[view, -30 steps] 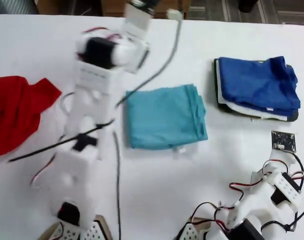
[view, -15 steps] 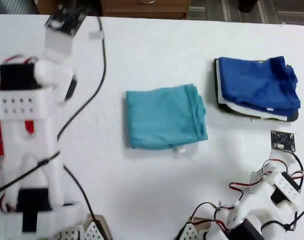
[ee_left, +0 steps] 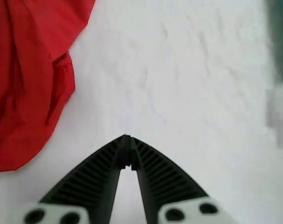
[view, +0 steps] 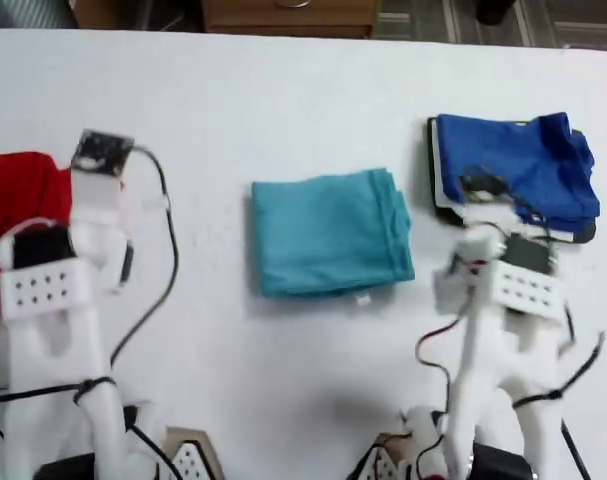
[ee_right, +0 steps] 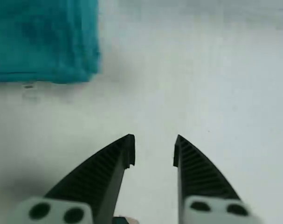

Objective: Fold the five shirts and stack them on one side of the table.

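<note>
A folded teal shirt [view: 329, 232] lies flat at the table's middle. An unfolded red shirt [view: 13, 205] lies crumpled at the left edge, also the red shirt [ee_left: 29, 79] in the left wrist view. A stack with a folded blue shirt [view: 513, 165] on top sits at the right. My left gripper [ee_left: 128, 151] is shut and empty over bare table beside the red shirt. My right gripper [ee_right: 153, 151] is open and empty over bare table, a short way from the teal shirt [ee_right: 43, 39]. In the high view the left arm [view: 58, 280] stands by the red shirt, the right arm [view: 498, 300] below the blue stack.
The white table [view: 283, 100] has free room along its far side and between the shirts. Under the blue shirt lie a white layer and a dark one [view: 438, 205]. Loose cables [view: 153, 270] trail from both arms near the front edge.
The left arm has swung from the table's middle to the left, beside the red shirt. The right arm has risen from its folded rest and reached out toward the blue stack.
</note>
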